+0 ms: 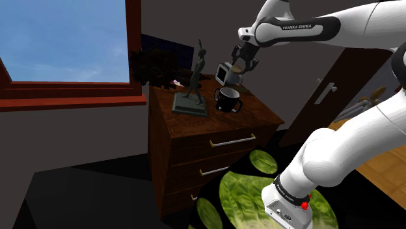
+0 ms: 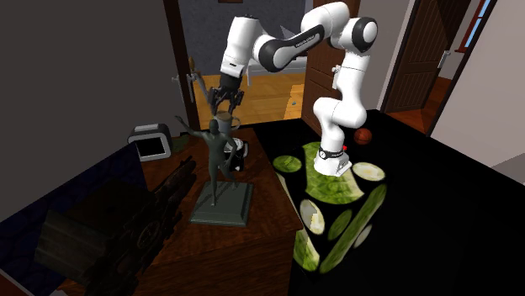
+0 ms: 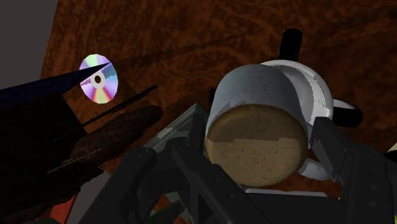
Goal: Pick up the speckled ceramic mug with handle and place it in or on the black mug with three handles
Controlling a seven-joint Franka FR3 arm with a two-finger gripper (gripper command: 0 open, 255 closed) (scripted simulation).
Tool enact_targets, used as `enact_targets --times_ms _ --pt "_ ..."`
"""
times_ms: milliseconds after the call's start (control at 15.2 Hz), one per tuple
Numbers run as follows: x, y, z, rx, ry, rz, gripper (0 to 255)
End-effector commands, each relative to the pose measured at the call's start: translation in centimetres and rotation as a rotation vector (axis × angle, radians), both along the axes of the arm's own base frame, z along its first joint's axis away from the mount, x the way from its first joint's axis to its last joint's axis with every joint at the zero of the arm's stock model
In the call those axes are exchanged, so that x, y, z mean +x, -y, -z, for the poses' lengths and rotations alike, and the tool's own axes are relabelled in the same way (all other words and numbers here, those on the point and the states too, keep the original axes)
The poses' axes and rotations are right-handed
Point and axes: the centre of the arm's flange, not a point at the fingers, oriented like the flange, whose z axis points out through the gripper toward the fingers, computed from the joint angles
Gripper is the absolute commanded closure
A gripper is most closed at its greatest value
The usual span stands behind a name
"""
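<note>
In the shoulder view the speckled mug hangs in the air, clamped in the hand, above the black mug and a little toward the view's right. The black mug stands on the top of a dark wooden chest of drawers. A dark statue stands on its plinth just beside the mug, and a small white-and-grey box sits behind it. A red-framed window shows blue sky, a green leaf-patterned rug lies on the floor, and a dark door stands beyond the chest. The arm reaches over from its stand with the wrist bent downward. In the second exterior view the hand points straight down with the speckled mug in it, just behind the statue's head. The black mug, white inside, sits lower on the chest. The box lies well off to the view's left, and the rug spreads under the stand. In the wrist view the two fingers press on either side of the speckled mug, whose round brown speckled face is turned to the camera inside a pale grey rim. Beyond it, partly covered by it, is the black mug with black handles sticking out. A shiny disc lies on the wood well apart.
</note>
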Motion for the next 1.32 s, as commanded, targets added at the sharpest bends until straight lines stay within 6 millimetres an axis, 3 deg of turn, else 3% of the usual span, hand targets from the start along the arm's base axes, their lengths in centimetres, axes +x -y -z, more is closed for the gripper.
enact_targets --times_ms 0,594,1122,1188,1254 --pt "0.1 0.0 1.0 0.0 0.001 0.0 255" --pt "0.1 0.0 5.6 0.0 0.001 0.0 255" --pt "0.1 0.0 5.6 0.0 0.001 0.0 255" --pt "0.1 0.1 5.6 0.0 0.001 0.0 0" --pt "0.1 0.0 5.6 0.0 0.001 0.0 0"
